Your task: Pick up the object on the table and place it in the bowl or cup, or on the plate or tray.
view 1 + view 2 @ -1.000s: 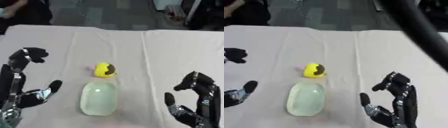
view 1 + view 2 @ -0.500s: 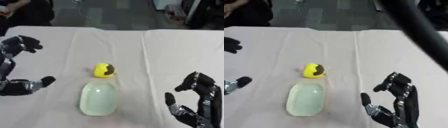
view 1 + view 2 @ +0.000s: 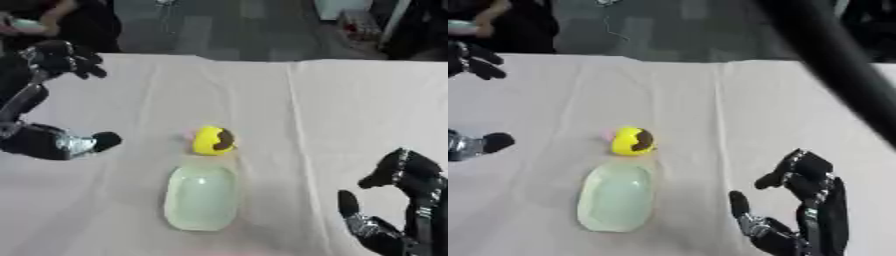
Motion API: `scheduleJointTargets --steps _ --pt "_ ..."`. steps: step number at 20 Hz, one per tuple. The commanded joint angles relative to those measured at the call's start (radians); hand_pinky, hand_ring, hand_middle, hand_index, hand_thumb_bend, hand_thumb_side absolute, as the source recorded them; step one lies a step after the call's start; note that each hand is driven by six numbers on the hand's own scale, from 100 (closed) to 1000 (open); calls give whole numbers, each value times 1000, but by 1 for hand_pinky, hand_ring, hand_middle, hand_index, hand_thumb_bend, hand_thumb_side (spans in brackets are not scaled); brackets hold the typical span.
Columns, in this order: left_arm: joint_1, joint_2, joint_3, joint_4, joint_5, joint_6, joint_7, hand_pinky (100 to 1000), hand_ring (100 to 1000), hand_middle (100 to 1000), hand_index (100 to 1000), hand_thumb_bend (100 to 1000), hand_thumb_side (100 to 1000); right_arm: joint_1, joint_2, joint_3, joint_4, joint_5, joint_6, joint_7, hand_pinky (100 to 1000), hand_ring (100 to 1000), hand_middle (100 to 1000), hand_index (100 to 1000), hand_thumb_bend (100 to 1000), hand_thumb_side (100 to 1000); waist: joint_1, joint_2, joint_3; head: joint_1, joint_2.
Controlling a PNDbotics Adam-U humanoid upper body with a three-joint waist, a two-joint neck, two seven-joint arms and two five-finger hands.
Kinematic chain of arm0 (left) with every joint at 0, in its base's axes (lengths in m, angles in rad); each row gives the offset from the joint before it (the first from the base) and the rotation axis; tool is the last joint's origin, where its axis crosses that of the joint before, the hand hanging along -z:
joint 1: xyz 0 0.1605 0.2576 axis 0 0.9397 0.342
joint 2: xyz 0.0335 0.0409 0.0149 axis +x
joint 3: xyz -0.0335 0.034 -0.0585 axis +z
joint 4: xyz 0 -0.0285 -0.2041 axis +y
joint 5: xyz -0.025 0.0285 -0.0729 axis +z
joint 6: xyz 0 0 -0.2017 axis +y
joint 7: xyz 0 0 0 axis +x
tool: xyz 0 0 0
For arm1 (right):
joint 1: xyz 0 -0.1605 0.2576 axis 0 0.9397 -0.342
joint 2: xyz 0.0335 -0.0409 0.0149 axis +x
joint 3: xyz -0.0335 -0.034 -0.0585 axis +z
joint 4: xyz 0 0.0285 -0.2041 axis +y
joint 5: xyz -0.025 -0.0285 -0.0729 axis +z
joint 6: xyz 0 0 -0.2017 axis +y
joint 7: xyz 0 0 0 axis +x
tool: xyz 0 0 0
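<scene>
A small yellow object (image 3: pixel 213 140) with a dark patch lies mid-table, a bit of pink showing at its left side. Just in front of it sits a pale green oval tray (image 3: pixel 201 197), with nothing on it. My left hand (image 3: pixel 59 57) is raised at the far left of the table, well away from the object, fingers relaxed and apart, the thumb (image 3: pixel 103 141) lower down. My right hand (image 3: pixel 798 210) is held nearly closed above the table near the lower right corner, fingers up, holding nothing.
A beige cloth with a few creases covers the table (image 3: pixel 332 105). Beyond its far edge lie a dark floor and a person at the upper left. A thick dark bar (image 3: pixel 833 70) crosses the right eye view diagonally.
My left hand has lifted. The right hand, the object and the tray have stayed put.
</scene>
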Motion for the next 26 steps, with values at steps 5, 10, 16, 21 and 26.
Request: scheduleJointTargets --steps 5,10,16,21,26 --pt "-108 79 -25 -13 36 21 -148 619 609 700 703 586 802 -17 -25 13 -14 5 -301 -299 361 329 275 402 413 562 9 -10 -18 75 -2" --pt "-161 110 -42 -13 -13 57 -297 668 667 719 708 577 817 -26 -40 10 -14 -7 -301 -299 363 329 273 398 418 558 18 -8 -33 107 -2" --pt "-200 126 -77 -13 -105 55 -449 699 704 726 706 588 795 -43 -75 -12 -14 -48 -301 -299 364 329 276 404 424 570 28 -8 -62 150 -2" --pt "-203 113 -96 -13 -122 43 -478 697 703 734 731 616 783 -64 -99 -27 -14 -100 -301 -299 364 330 278 408 430 580 29 -4 -95 152 -25" --pt "-206 100 -113 -13 -123 41 -488 696 704 746 774 650 773 -86 -126 -53 -14 -160 -301 -299 365 330 281 412 438 587 32 2 -124 172 -35"
